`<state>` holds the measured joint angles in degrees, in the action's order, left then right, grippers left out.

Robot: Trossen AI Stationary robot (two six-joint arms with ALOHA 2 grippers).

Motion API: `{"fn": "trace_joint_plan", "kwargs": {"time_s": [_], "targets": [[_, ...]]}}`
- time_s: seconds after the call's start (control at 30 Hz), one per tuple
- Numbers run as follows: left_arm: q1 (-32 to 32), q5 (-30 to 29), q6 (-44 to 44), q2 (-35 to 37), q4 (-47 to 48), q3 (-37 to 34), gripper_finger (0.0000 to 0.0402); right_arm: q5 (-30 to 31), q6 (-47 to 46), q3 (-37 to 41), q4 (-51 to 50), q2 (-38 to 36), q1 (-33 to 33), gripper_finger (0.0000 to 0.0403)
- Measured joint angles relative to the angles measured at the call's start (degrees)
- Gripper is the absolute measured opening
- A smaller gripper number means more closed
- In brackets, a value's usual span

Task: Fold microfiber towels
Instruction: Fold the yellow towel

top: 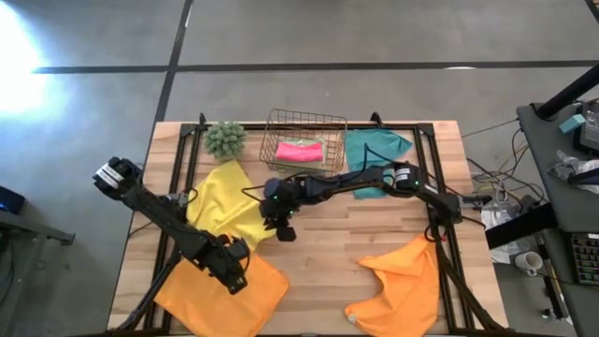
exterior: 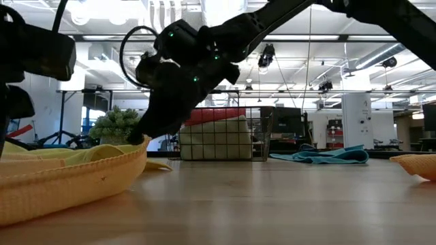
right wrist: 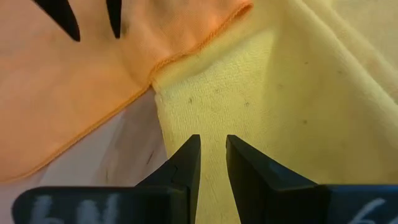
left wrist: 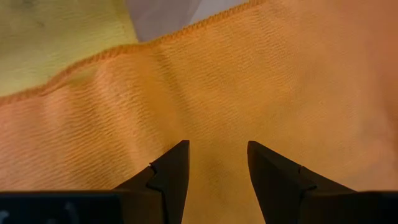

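A pale wooden counter (top: 328, 234) fills the middle of the high view, with grey floor around it and an open workshop visible behind it in the low view. At the counter's upper edge stand a fuzzy green plant ball (top: 226, 139) and a wire basket (top: 304, 133) holding a folded pink towel (top: 299, 150); a teal towel (top: 379, 150) lies crumpled just right of the basket. A yellow towel (top: 225, 201) is spread left of centre. Its lower corner meets an orange towel (top: 225, 290) at the lower left, and a second orange towel (top: 402, 281) lies rumpled at the lower right.

The left hand (top: 234, 271) sits low over the lower-left orange towel, its fingers (left wrist: 171, 174) parted with cloth showing between them and nothing gripped. The right arm reaches across from the right, and the right hand (top: 281, 227) is down at the yellow towel's right edge; its fingers (right wrist: 186, 165) stand narrow, close over the yellow fabric, though whether they pinch it cannot be told.
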<state>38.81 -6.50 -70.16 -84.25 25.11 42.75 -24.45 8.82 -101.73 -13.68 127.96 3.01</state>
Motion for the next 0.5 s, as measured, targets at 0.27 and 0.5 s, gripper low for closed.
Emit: {"fn": "trace_joint_plan", "kwargs": {"time_s": [0.27, 0.5], "targets": [[0.21, 0.53, -0.03, 0.00, -1.39, -2.54, 0.0146, 3.45, 0.02, -0.28, -1.98, 1.68, 0.00, 0.0068], [0.22, 1.68, -0.03, 0.18, -2.09, -4.03, 0.0146, 4.04, 0.24, 0.92, -4.35, 1.68, 0.00, 0.0068]]}}
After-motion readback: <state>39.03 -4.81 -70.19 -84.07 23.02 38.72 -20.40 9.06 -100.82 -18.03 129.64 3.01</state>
